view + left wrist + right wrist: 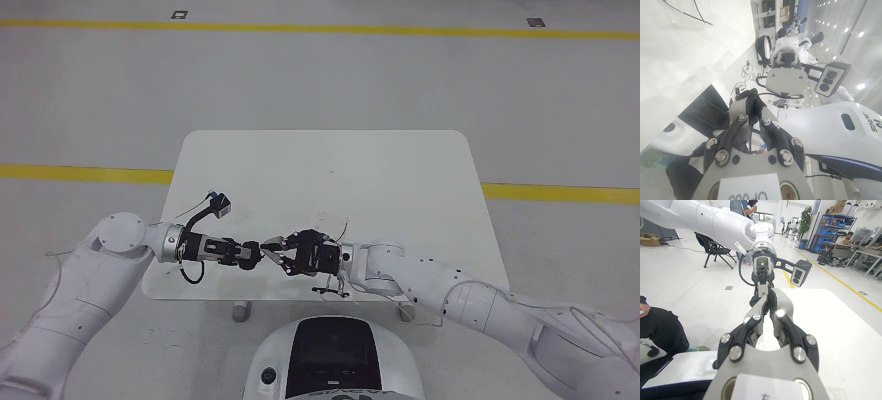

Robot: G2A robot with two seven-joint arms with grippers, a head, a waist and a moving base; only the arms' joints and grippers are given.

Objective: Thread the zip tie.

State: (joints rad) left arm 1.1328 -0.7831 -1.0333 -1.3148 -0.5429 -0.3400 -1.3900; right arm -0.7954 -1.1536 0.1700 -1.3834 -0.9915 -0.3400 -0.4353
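zip tie (751, 134): black strip above table (400, 170) near edge, long axis along left gripper (753, 106), fingertips back toward palm | left gripper: clenched on it | right gripper (770, 307): pads pressed together, contents unclear

A white tabletop (330, 165) with rounded corners stands on a pale floor (300, 85) crossed by yellow lines (300, 28). The left arm comes in over its left edge, the right arm over its near edge. The left gripper (258, 251) and the right gripper (274, 252) meet tip to tip there. A small camera (221, 206) juts from the left wrist. Something thin and faint (328, 217) lies just beyond the right gripper, too small to identify.
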